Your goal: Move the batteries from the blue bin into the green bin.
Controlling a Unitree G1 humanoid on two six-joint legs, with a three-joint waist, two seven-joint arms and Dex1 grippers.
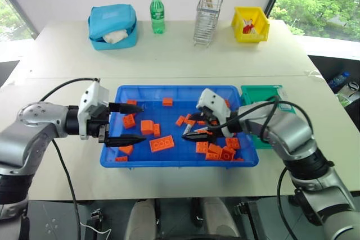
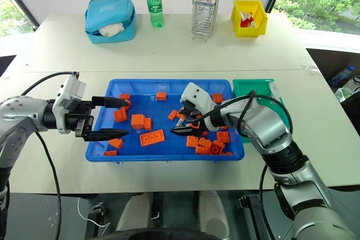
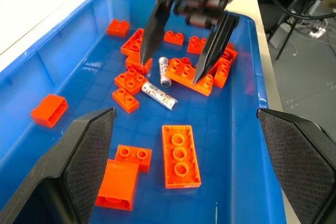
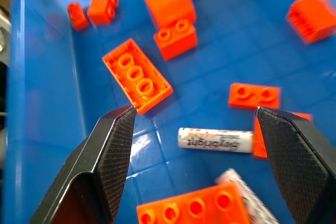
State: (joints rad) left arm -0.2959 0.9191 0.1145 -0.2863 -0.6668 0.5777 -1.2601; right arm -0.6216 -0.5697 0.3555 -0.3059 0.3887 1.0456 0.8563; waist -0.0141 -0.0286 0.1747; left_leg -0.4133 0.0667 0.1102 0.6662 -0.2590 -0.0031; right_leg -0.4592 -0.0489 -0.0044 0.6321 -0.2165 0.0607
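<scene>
The blue bin [image 1: 180,162] lies in the middle of the table, strewn with orange bricks [image 1: 161,144]. Two batteries lie on its floor, one [image 3: 159,96] free on the blue grid and one [image 3: 165,71] against the bricks. My right gripper [image 1: 192,127] hangs open low over them inside the bin, its fingers either side of the battery [image 4: 215,140] in the right wrist view. My left gripper [image 1: 128,123] stands open over the bin's left end, holding nothing. The green bin [image 1: 261,91] sits against the blue bin's right side.
At the back of the table stand a light-blue pouch [image 1: 112,25], a green bottle [image 1: 157,12], a wire holder [image 1: 209,15] and a yellow bin [image 1: 250,23]. A pile of orange bricks [image 1: 222,151] crowds the blue bin's front right corner.
</scene>
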